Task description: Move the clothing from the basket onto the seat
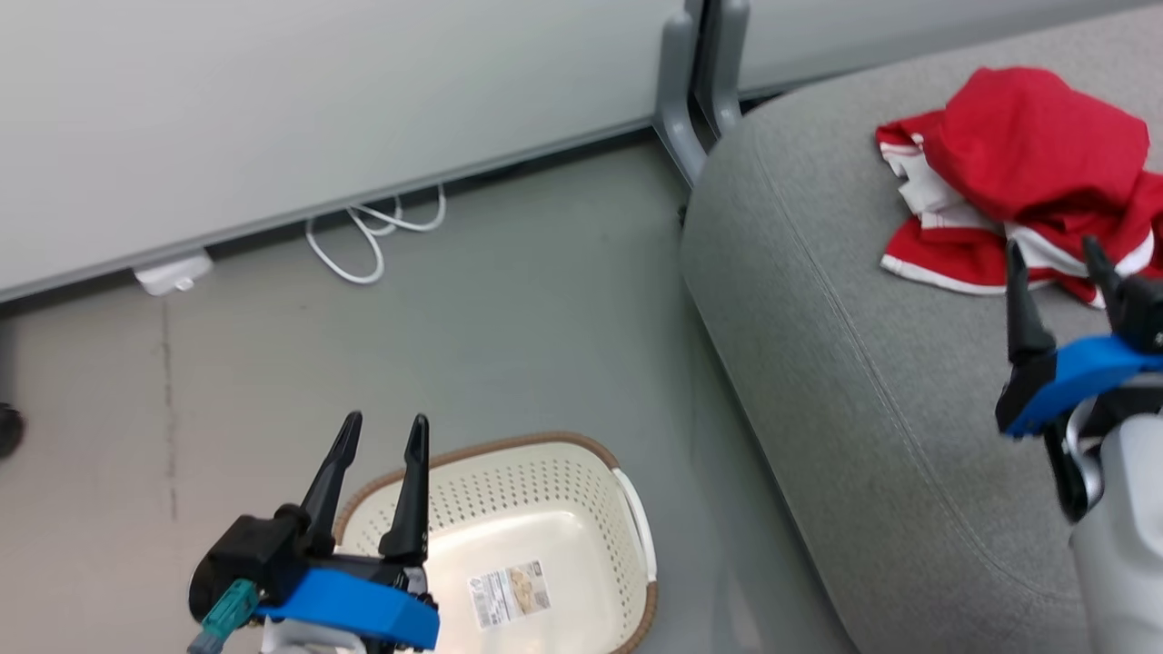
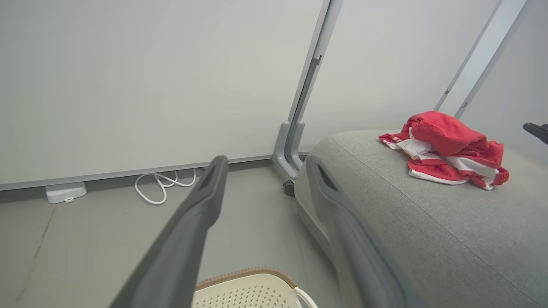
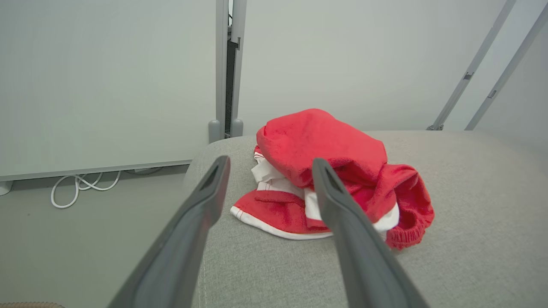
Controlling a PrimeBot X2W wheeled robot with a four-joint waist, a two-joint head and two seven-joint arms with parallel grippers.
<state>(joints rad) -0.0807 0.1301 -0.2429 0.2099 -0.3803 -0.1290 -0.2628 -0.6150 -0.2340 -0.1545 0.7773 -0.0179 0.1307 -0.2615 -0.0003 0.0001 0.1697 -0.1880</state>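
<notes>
Hidden/cut off: the basket (image 1: pixel 545 451) is cropped by the bottom edge of the head view, and the left gripper (image 1: pixel 386 420) covers its left rim. The clothing (image 1: pixel 1027 163) runs off the right edge there. It reads as one crumpled heap, so the separate garments can't be told apart and no lettering is legible. A dark blob at the far left edge (image 1: pixel 7 431) is too cropped to identify. The right gripper (image 1: pixel 1052 245) is partly cut by the frame, blue bracket and pale forearm below it.

Clothing location: on the seat (image 1: pixel 818 363), toward its back, well apart from the basket.

Jaws: the left jaws are apart, over the basket's left rim, with nothing between them. The right jaws are apart too, and in the right wrist view they frame the heap with nothing clamped. Tip contact with the cloth is unclear.

Materials/shapes:
- The clothing is red terry-like fabric with white bands and edging, plus a gathered elastic hem on one side.
- The seat is light-grey woven upholstery with a rounded edge and a seam line along it.
- The basket is cream perforated plastic, rounded-rectangular, with a brown woven-look rim and a white side handle. A paper label (image 1: pixel 509 592) is stuck on its inner floor.
- The floor (image 1: pixel 527 300) is smooth grey, with a thin crack line at left.
- The wall panels (image 1: pixel 273 109) are pale and flat, and a grey metal post foot (image 1: pixel 686 100) stands at the seat corner.
- A white cable (image 1: pixel 372 241) lies looped at the panel base, with a white box (image 1: pixel 173 272) beside it.

Room: a strip of bare floor lies between the basket and the seat edge, and there is open floor from the basket up to the wall. There is bare seat surface in front of and left of the heap.
</notes>
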